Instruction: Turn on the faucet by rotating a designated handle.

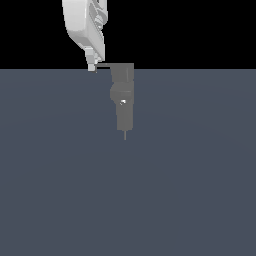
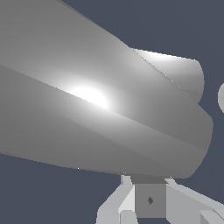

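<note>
The grey faucet (image 1: 123, 95) stands in the middle of the exterior view, with a white spot on its body and a thin pin at its lower tip. Its thin handle (image 1: 103, 66) projects from the top block toward the exterior view's left. My gripper (image 1: 91, 66) comes down from above, its narrow tip at the handle's free end, touching or nearly so. Its fingers look closed together, with nothing held. In the wrist view a large grey faucet surface (image 2: 100, 105) fills most of the picture just beyond the gripper (image 2: 150, 201). I cannot tell which part it is.
A flat dark blue-grey floor (image 1: 190, 190) spreads around the faucet. The white arm (image 1: 85, 25) reaches in from the top of the exterior view, left of the faucet.
</note>
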Robot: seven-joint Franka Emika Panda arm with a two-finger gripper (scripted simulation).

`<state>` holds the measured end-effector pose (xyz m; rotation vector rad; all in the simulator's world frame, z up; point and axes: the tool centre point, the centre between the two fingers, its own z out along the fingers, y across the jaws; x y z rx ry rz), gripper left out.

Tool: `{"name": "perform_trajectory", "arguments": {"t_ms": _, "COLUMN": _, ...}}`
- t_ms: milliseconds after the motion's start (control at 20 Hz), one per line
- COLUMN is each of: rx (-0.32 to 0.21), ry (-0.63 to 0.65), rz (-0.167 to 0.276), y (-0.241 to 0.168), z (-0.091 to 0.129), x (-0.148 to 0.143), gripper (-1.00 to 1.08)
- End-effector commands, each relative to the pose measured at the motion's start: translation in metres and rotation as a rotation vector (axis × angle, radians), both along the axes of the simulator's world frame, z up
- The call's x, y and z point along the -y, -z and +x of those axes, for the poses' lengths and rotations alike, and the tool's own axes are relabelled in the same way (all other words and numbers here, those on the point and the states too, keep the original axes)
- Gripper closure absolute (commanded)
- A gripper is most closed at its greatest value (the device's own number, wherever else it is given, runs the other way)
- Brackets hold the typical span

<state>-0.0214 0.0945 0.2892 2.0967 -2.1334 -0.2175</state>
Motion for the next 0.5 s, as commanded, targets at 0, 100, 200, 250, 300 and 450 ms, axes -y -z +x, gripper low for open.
{"name": "perform_trajectory", "arguments": {"t_ms": 0, "rx": 0.005, "ry": 0.010, "rz": -0.002, "y": -0.005, "z": -0.006, "x": 0.012, "gripper": 1.08}}
{"name": "perform_trajectory", "arguments": {"t_ms": 100, "rx": 0.005, "ry": 0.009, "rz": -0.001, "y": -0.007, "z": -0.011, "x": 0.016, "gripper": 1.08}}
{"name": "perform_trajectory", "arguments": {"t_ms": 200, "rx": 0.005, "ry": 0.009, "rz": -0.001, "y": -0.008, "z": -0.016, "x": 0.020, "gripper": 1.08}}
{"name": "perform_trajectory", "arguments": {"t_ms": 250, "rx": 0.006, "ry": 0.009, "rz": -0.001, "y": -0.008, "z": -0.019, "x": 0.023, "gripper": 1.08}}
{"name": "perform_trajectory", "arguments": {"t_ms": 300, "rx": 0.006, "ry": 0.009, "rz": -0.001, "y": -0.008, "z": -0.019, "x": 0.023, "gripper": 1.08}}
{"name": "perform_trajectory", "arguments": {"t_ms": 450, "rx": -0.001, "ry": -0.002, "rz": -0.002, "y": -0.004, "z": -0.019, "x": 0.027, "gripper": 1.08}}
